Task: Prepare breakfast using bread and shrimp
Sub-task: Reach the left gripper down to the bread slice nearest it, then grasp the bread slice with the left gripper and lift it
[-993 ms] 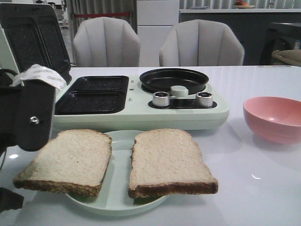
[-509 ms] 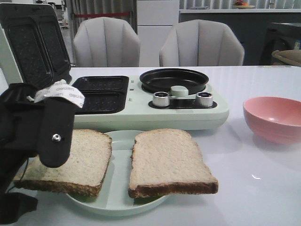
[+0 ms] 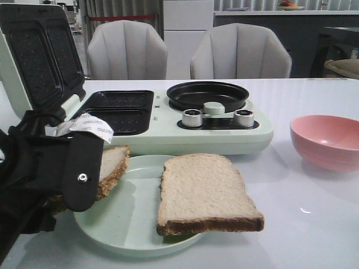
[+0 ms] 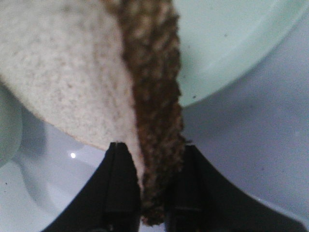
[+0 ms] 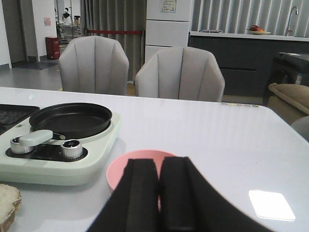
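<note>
My left gripper [image 3: 92, 168] [image 4: 152, 159] is shut on the crust edge of one bread slice [image 3: 113, 161] [image 4: 72, 82]. It holds that slice tilted, partly raised off the left side of the pale green plate [image 3: 132, 221] [image 4: 227, 48]. The other bread slice [image 3: 205, 190] lies flat on the plate's right half. My right gripper [image 5: 158, 166] is partly open with nothing between its fingers, hovering just in front of the pink bowl [image 5: 120, 166] [image 3: 328, 140]; it does not show in the front view. No shrimp are in view, and the bowl's inside is hidden.
Behind the plate stands a pale green breakfast maker [image 3: 168, 131] with its sandwich lid [image 3: 36, 53] open and upright. It has two dark grill wells [image 3: 115, 112], a round black pan [image 3: 207, 95] [image 5: 70, 118] and two knobs. Two chairs stand beyond the table.
My left gripper moved right, closed on the left bread slice's edge and raised it, tilting it off the plate. The plate and the other slice shifted slightly.
</note>
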You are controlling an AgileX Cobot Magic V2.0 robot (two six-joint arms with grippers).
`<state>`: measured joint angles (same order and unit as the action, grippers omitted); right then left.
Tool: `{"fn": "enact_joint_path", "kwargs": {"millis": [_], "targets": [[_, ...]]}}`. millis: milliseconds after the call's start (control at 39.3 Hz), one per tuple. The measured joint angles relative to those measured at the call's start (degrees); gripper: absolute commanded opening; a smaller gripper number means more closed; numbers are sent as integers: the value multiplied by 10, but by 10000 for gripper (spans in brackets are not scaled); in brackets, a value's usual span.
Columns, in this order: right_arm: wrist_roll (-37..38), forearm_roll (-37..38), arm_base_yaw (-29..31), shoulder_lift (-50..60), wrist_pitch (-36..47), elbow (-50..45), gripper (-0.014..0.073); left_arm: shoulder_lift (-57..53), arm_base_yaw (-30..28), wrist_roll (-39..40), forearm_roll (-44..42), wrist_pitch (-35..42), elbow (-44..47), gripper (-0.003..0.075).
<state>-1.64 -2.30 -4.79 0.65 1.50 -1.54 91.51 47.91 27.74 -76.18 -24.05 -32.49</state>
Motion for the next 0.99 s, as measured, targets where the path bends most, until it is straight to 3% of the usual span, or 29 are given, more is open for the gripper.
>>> {"fn": "enact_joint_path", "kwargs": {"millis": [382,636,993], "targets": [[0,0,0,0,0,0,169,-65,34,0,25,-62,1,118],[0,0,0,0,0,0,169,-106,67,0,36,-142,-47,117],[0,0,0,0,0,0,169,-108,45,0,-61,-157,-126,117]]}}
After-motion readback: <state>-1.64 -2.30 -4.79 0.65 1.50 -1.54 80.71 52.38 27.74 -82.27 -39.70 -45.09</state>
